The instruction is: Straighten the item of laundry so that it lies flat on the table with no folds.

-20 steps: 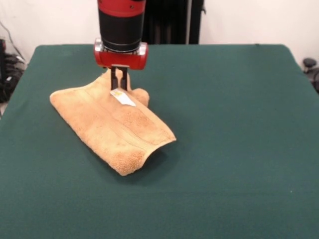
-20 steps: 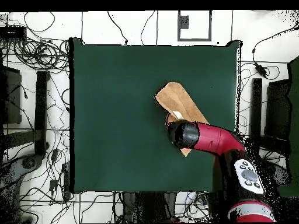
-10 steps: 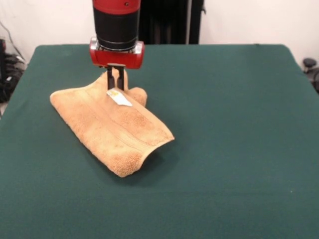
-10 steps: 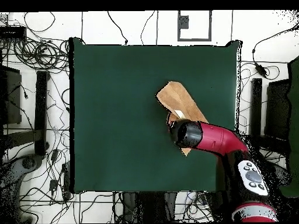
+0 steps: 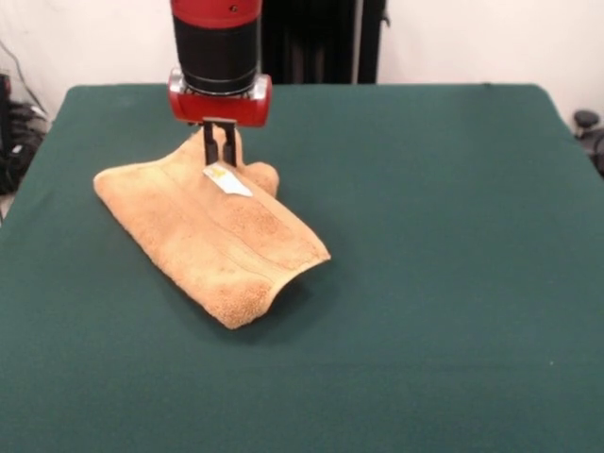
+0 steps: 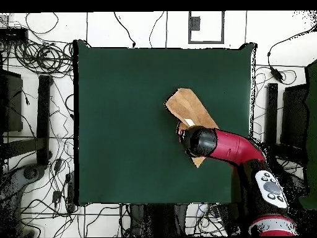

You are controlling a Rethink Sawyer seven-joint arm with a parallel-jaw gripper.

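The tan-orange towel lies folded on the green table, left of centre, with a thick fold along its near edge. Its far corner is pulled up into a peak beside the small white tag. My gripper stands over that peak, shut on the raised towel corner. In the overhead view the towel shows right of the table's middle, and the red arm covers its lower part and hides the gripper.
Cables and equipment lie on the floor around the table. A dark stand rises behind the table's far edge.
The gripper has stayed almost in place, still holding the pinched towel corner. The towel's body has shifted only slightly.
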